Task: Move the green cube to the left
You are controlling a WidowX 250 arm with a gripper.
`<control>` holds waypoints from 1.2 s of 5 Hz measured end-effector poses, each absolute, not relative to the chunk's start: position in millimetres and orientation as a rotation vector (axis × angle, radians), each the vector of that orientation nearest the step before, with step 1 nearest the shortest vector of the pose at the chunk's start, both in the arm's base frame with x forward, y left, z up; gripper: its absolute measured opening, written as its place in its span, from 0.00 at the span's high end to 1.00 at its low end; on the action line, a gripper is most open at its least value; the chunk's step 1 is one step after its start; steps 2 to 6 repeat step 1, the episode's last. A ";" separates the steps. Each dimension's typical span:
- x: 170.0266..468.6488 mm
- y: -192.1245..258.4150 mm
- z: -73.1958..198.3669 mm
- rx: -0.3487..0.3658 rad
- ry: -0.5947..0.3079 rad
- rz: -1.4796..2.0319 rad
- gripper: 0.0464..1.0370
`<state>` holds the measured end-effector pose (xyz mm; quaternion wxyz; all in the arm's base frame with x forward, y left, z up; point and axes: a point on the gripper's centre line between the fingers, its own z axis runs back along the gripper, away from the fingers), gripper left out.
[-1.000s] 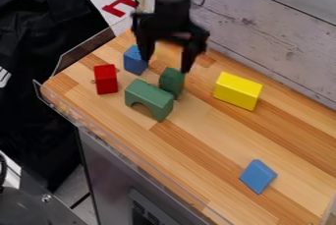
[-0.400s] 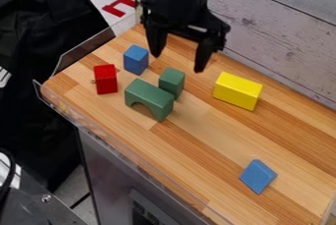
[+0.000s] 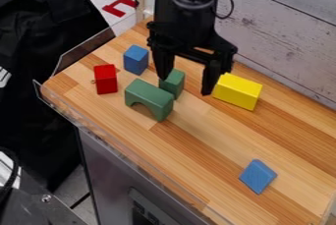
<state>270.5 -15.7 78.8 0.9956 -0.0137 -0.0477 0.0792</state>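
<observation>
The black gripper [image 3: 185,85] is open over the upper middle of the wooden table, with nothing between its fingers. Its left finger overlaps the top left corner of the green cube [image 3: 173,83] from this angle; whether they touch, I cannot tell. The right finger hangs in front of the left end of the yellow block. Directly at the cube's lower left stands a green arch block [image 3: 150,98], very close to it or touching.
A blue block [image 3: 136,60] and a red block [image 3: 105,79] stand to the left. The yellow block [image 3: 238,91] lies to the right, and a blue wedge [image 3: 258,176] at the lower right. A clear rail edges the table [image 3: 197,145]; a plank wall stands behind.
The gripper has moved right, and since the middle frame also lower, so that its left finger now overlaps the green cube. The cube looks upright in the same spot; the other blocks have not moved.
</observation>
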 end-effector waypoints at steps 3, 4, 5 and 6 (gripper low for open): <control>268.3 -23.1 73.4 -0.051 -0.100 0.147 0.04; 268.3 -23.1 73.4 -0.051 -0.100 0.147 0.04; 268.3 -23.1 73.4 -0.051 -0.100 0.147 0.04; 268.3 -23.1 73.4 -0.051 -0.100 0.147 0.04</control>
